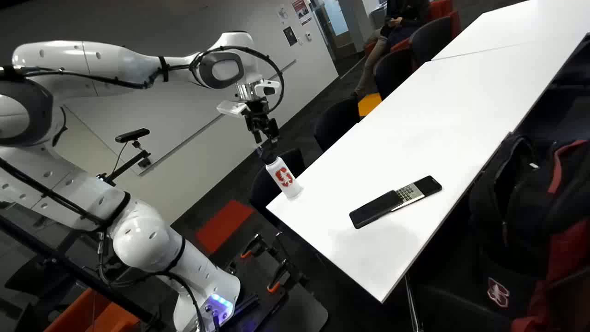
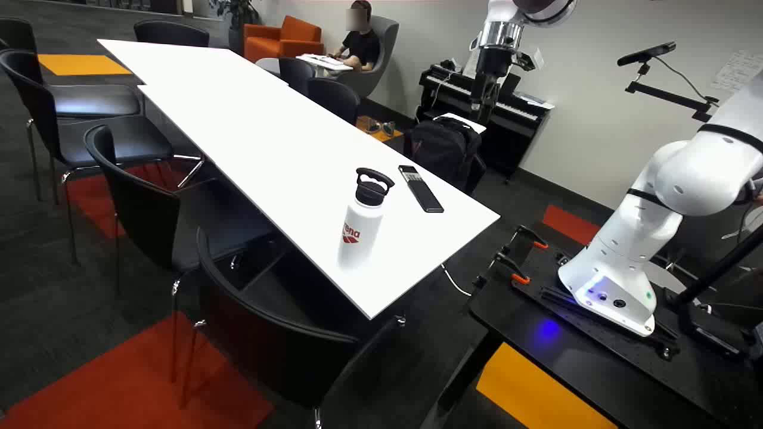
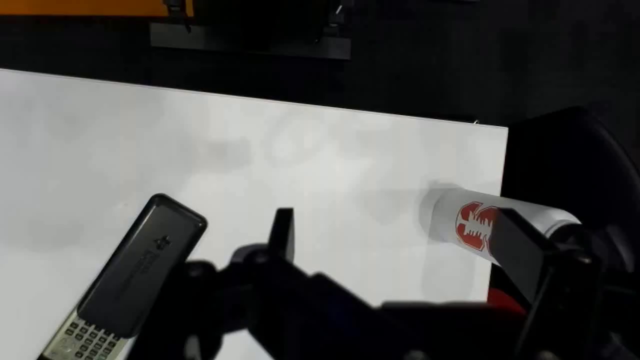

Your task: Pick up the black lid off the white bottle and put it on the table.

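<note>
The white bottle (image 2: 359, 235) stands upright near a corner of the white table (image 2: 238, 137), with a red logo on its body. The black lid (image 2: 371, 192), with a loop handle, sits on its top. In an exterior view the bottle (image 1: 286, 180) and lid (image 1: 268, 156) appear just below my gripper (image 1: 266, 138); in an exterior view my gripper (image 2: 481, 104) is higher and well to one side. In the wrist view my gripper (image 3: 395, 220) is open and empty. The bottle (image 3: 447, 215) lies beyond the right finger, which partly covers it; the lid (image 3: 569, 232) is mostly hidden in shadow.
A calculator half in a black case (image 3: 142, 265) lies on the table, also in both exterior views (image 1: 378, 207) (image 2: 420, 190). Black chairs (image 2: 137, 196) stand along the table's sides. A dark backpack (image 1: 502, 207) is beside the table. A person (image 2: 360, 42) sits in the background.
</note>
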{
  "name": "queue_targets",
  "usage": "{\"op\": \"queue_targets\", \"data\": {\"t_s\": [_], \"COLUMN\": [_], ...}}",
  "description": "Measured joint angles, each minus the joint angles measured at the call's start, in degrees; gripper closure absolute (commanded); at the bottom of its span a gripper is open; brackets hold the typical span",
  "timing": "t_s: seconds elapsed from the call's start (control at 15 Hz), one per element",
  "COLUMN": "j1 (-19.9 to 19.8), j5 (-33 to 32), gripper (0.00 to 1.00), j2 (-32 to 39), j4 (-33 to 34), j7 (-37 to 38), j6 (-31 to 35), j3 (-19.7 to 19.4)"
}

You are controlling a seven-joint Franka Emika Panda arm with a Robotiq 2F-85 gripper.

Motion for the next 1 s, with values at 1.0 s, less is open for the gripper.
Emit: {"op": "queue_targets", "data": {"t_s": [1.0], "j1": [1.36], "j5": [-0.44], "gripper": [0.0], "j2": [-0.04], "j4": [0.0], "j7": [-0.32], "j6": [1.28], "j3": [5.9]}}
